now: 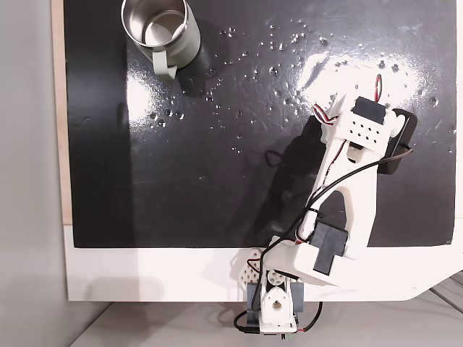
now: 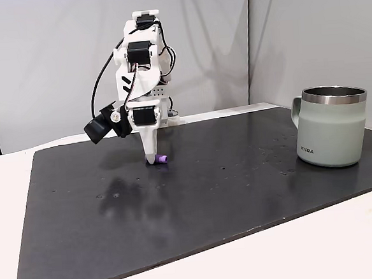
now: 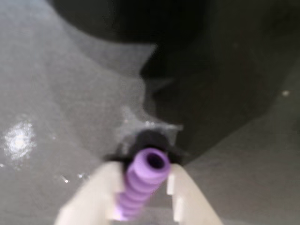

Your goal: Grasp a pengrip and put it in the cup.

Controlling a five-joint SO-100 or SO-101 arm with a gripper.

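The purple ribbed pengrip (image 3: 143, 180) lies between my gripper's (image 3: 143, 169) two white fingers, which press on both its sides, its open end facing the camera. In a fixed view my gripper (image 2: 151, 156) points straight down with its tip on the black mat, and the pengrip (image 2: 162, 159) sticks out at the tip, resting on the mat. The cup (image 2: 331, 132), pale grey-green with a steel inside, stands upright far to the right, handle on its left. From above, the cup (image 1: 184, 45) sits at the mat's top left, far from my arm (image 1: 358, 195).
A black mat (image 1: 217, 144) covers most of the white table (image 1: 145, 275). Small glints and specks dot the mat. The arm's base (image 1: 275, 307) stands at the table's near edge. A grey wall (image 2: 40, 60) rises behind.
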